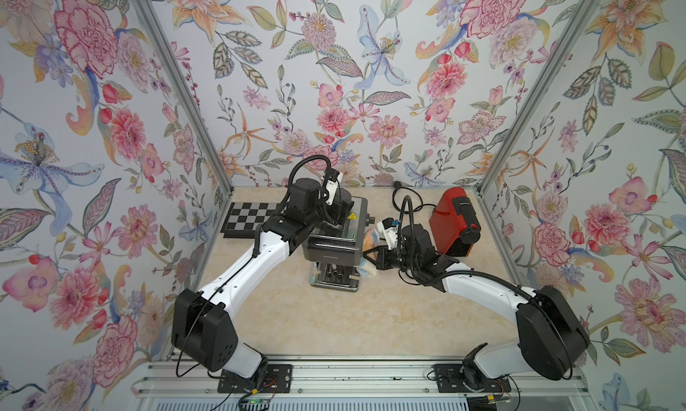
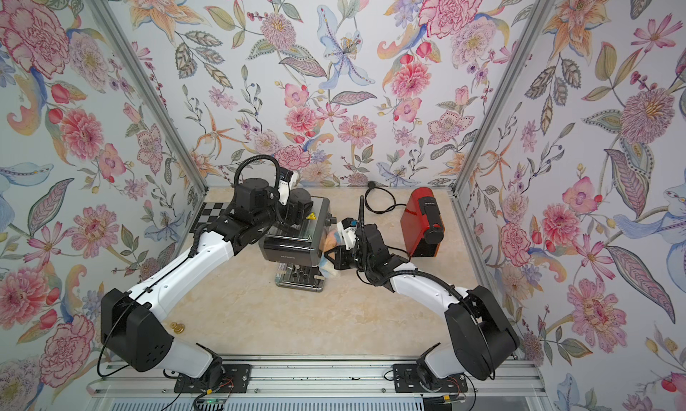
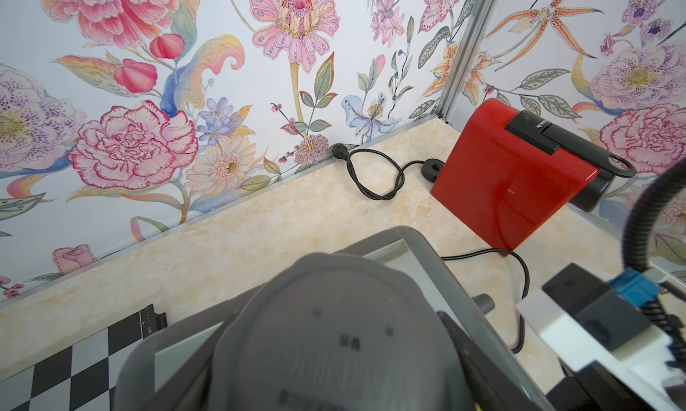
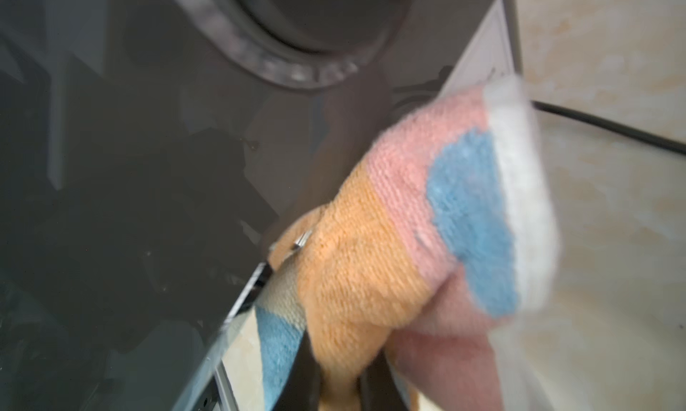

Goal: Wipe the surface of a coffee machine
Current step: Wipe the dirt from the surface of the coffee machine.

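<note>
Nearest to me the right claw [image 1: 375,258] is clamped together on a many-coloured cloth [image 4: 389,223]; the cloth lies pressed against the right side wall of the grey coffee machine [image 1: 332,247], which stands in the middle of the bench [image 1: 278,323]; so the machine is directly left of this claw, and only the cloth is between them. The claw seems to pinch just a small bunch; if the cloth catches on the machine's far corner, it may be pulled out. A sideways push could also slide the machine to the left, unless the left claw [image 3: 323,368] steadies it; its jaws stand apart, one on each side of the round grey dome [image 3: 326,301] on top, but whether they really press it I cannot tell. Farther back a black cord [image 4: 601,125] lies near the cloth and could be snagged; the red machine [image 1: 453,219] stands far right, well apart.
</note>
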Available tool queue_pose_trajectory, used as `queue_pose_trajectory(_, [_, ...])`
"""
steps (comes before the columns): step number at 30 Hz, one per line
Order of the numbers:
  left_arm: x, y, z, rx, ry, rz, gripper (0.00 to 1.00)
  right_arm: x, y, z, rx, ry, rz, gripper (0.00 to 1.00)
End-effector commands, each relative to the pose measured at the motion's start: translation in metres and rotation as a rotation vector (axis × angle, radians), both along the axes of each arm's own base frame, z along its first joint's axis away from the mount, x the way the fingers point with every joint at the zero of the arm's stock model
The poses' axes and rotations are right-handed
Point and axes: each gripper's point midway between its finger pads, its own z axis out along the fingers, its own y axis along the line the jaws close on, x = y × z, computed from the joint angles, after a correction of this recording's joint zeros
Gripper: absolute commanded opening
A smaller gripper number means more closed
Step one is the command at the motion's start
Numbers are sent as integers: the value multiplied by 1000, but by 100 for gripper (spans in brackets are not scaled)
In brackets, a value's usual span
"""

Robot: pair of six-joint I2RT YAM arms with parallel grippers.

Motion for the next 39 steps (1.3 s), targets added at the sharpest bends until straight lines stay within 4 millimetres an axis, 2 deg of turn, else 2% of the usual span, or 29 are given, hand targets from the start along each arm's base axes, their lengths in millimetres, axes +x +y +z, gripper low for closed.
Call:
queue_pose_trajectory(1, [-16,3,-50,75,150,-26,48,-9,3,32,30,-78,41,0])
queue_pose_trajectory(6, [-15,2,-49,69,148,-31,48,-36,6,63,61,-120,87,0])
queue_pose_trajectory(12, [-12,1,-47,69,146,-32,48,-55,-3,95,68,-180,91,0])
queue_pose_trajectory(18, [-12,1,-48,73,145,-27,48,-78,3,127,115,-227,142,0])
queue_pose_trajectory(20, [-12,2,-48,74,144,-26,48,-77,2,131,115,-241,133,0])
queue_pose_trajectory(28, [-15,4,-48,73,144,-23,48,-38,3,87,30,-201,76,0])
queue_pose_trajectory(34, [-16,3,-48,71,146,-27,48,2,-14,53,58,-159,-36,0])
queue_pose_trajectory(39, [-16,1,-49,68,150,-35,48,27,-13,12,32,-98,-66,0])
